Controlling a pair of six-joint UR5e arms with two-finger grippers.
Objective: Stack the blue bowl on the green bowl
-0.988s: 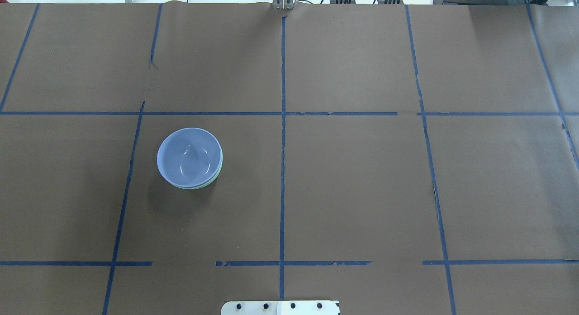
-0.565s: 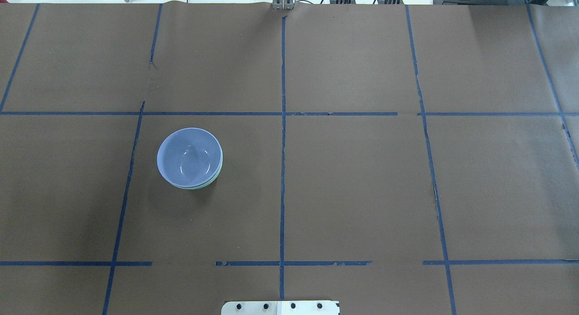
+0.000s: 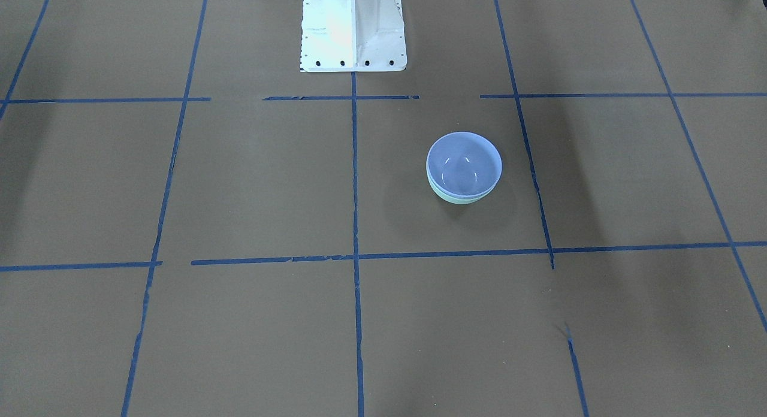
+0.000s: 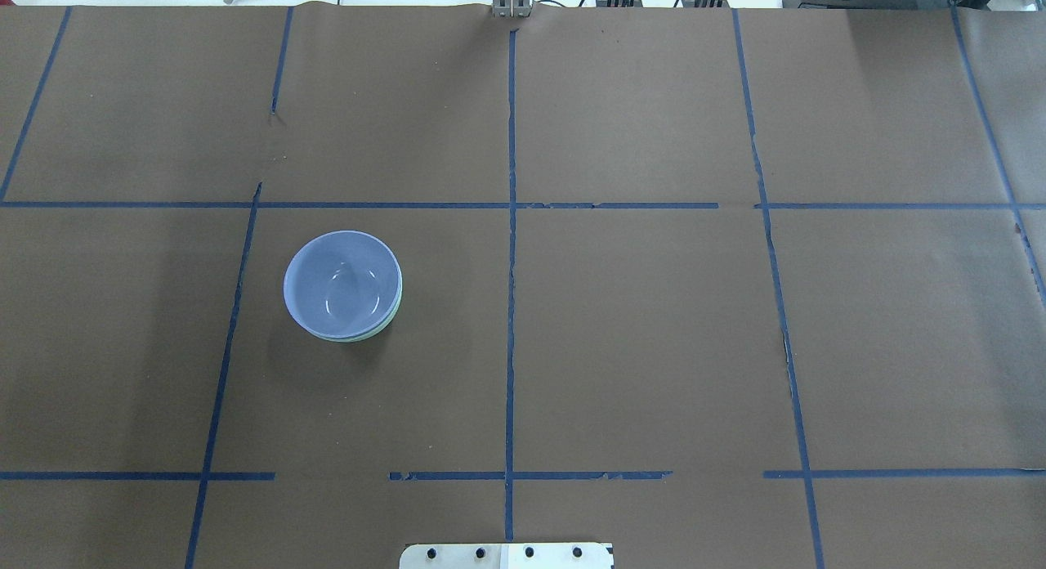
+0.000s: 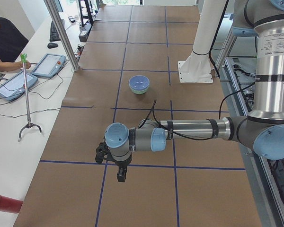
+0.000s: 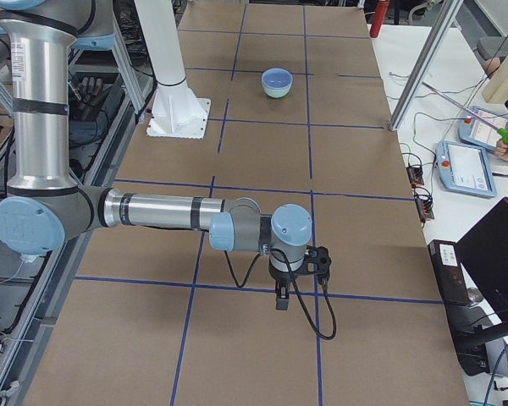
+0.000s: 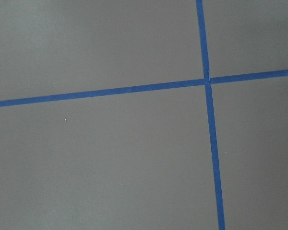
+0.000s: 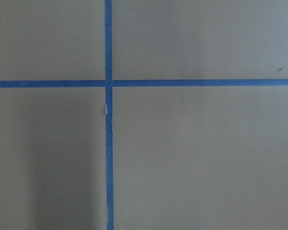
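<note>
The blue bowl [image 3: 464, 164] sits nested upright in the green bowl [image 3: 458, 198], whose mint wall shows only as a thin crescent under the blue rim. The pair rests on the brown paper-covered table [image 4: 654, 348], inside one square of the blue tape grid [image 4: 511, 307].

The left end effector [image 5: 120, 175] hangs over the table at the end of its stretched-out arm, well apart from the bowls, which lie beyond it toward the table's middle. Its own camera shows only bare paper and a crossing of tape lines [image 7: 207, 81] beneath it. Whether its fingers are spread or pressed together cannot be told.

The right end effector [image 6: 280, 298] hangs over the table's other end, with the stacked bowls far beyond it. Below it is another tape crossing [image 8: 108, 83]. Its fingers' state cannot be told either.
</note>
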